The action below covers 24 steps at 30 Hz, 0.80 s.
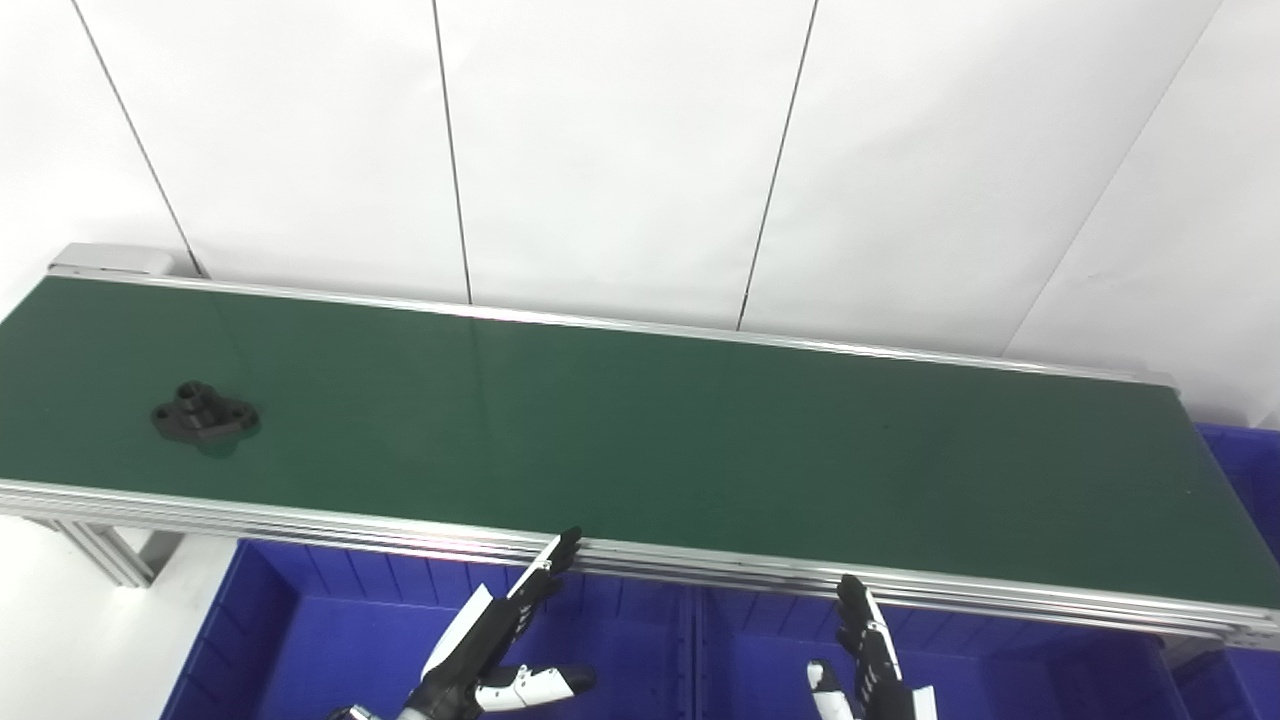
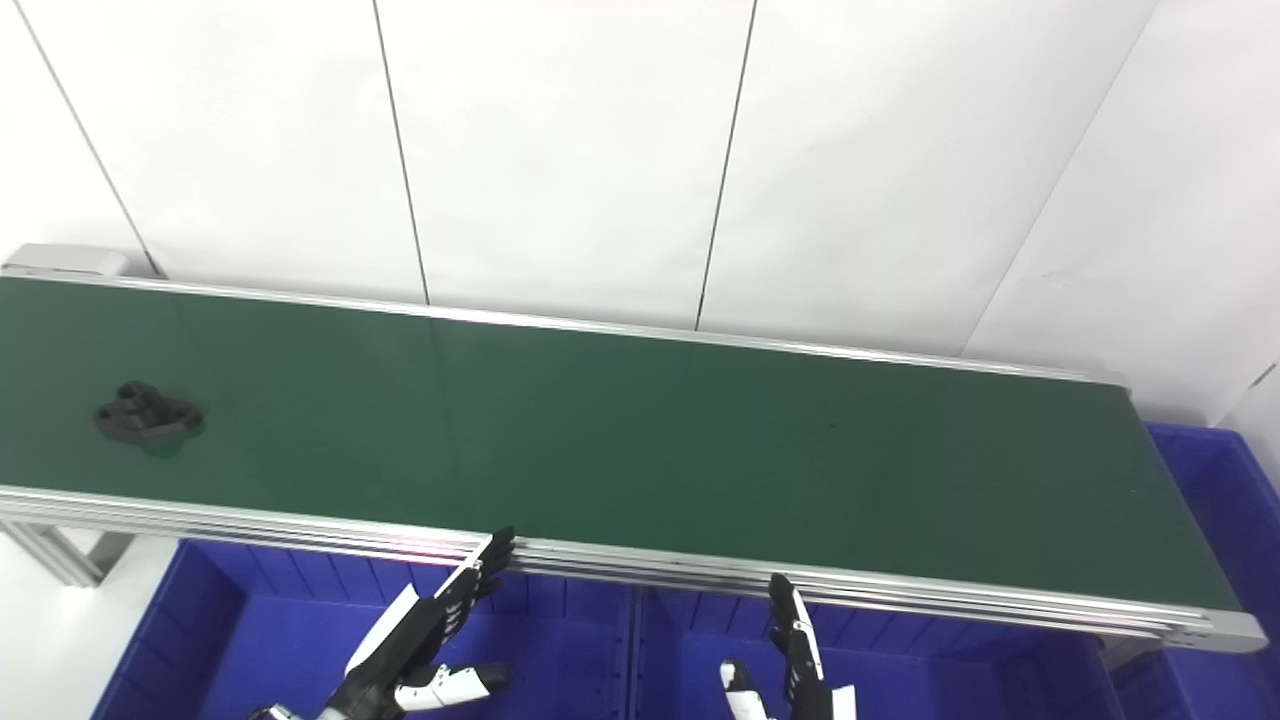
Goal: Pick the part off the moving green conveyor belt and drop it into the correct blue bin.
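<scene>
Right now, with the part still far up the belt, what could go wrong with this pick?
1. The part lies at the belt's far left, while both open hands, left and right, wait over the bins. Mistiming the reach on a moving belt could mean a miss.
2. The part is low and flat-flanged, so fingers may slide off it.
3. A missed part may ride on toward the end bin.

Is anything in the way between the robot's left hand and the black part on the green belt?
Nothing visible is. The black part lies alone far left on the green conveyor belt. The left hand, open, hovers over a blue bin below the belt's silver rail; only bare belt lies between.
</scene>
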Available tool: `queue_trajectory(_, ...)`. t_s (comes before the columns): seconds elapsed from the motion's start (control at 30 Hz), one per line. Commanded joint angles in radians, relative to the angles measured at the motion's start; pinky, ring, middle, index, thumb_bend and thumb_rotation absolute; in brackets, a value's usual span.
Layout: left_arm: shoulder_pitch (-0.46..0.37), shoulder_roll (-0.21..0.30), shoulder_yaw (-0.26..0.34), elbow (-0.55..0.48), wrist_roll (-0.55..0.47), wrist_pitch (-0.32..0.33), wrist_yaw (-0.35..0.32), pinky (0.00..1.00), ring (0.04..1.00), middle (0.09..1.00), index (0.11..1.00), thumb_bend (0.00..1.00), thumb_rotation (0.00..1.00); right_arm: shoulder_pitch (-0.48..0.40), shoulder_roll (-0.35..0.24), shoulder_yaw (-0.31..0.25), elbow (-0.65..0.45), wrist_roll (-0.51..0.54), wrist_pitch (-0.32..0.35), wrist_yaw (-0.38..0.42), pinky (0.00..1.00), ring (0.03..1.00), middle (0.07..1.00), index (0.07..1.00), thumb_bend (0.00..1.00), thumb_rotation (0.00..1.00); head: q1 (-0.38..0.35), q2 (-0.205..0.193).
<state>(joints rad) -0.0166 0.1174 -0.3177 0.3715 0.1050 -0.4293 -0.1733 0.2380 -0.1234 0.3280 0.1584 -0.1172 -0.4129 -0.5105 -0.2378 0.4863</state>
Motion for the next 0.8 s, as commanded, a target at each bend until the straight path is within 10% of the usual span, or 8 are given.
queue_trajectory(0.0, -0.013, 0.004, 0.000, -0.026, -0.009, -0.040, 0.003, 0.97, 1.000, 1.000, 1.000, 0.79, 0.65, -0.002, 0.003, -0.007, -0.030, -0.010, -0.057, 0.005, 0.90, 0.930, 0.922, 0.934, 0.67, 0.85, 0.001, 0.002)
queue_trajectory(0.37, -0.014, 0.003, 0.001, -0.025, -0.004, -0.040, 0.005, 0.97, 1.000, 1.000, 1.000, 0.81, 0.66, 0.001, 0.008, -0.021, -0.034, -0.014, -0.057, 0.022, 0.89, 0.921, 0.917, 0.931, 0.68, 0.86, 0.005, 0.020)
queue_trajectory(0.77, -0.013, -0.027, 0.011, -0.092, 0.019, -0.029, -0.002, 1.00, 1.000, 1.000, 1.000, 0.80, 0.70, 0.013, 0.010, -0.095, -0.125, 0.021, -0.057, 0.135, 0.91, 0.930, 0.926, 0.936, 0.69, 0.86, 0.058, 0.193)
